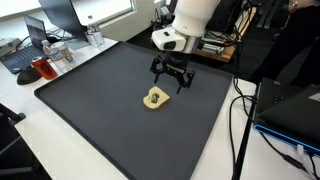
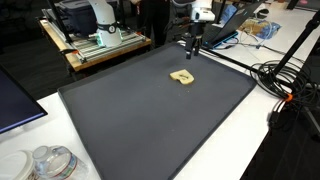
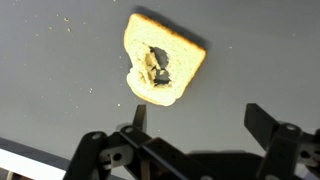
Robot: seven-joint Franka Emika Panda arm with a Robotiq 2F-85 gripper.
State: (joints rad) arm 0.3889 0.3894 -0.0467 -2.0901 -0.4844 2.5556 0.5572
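The black two-fingered hand (image 1: 172, 86) is hovering, fingers spread wide and empty, just above and beside the pale flat bread slice (image 1: 155, 98) with a torn dark centre, which is lying flat on the dark grey bench (image 1: 100, 115); centring squarely over its firmer crust edges is judged advisable.

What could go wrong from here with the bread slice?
1. The bread has a torn, dark middle, so a squeeze may crumble it.
2. In the wrist view it lies off-centre of the open gripper, near one of the fingers, which could land on it.
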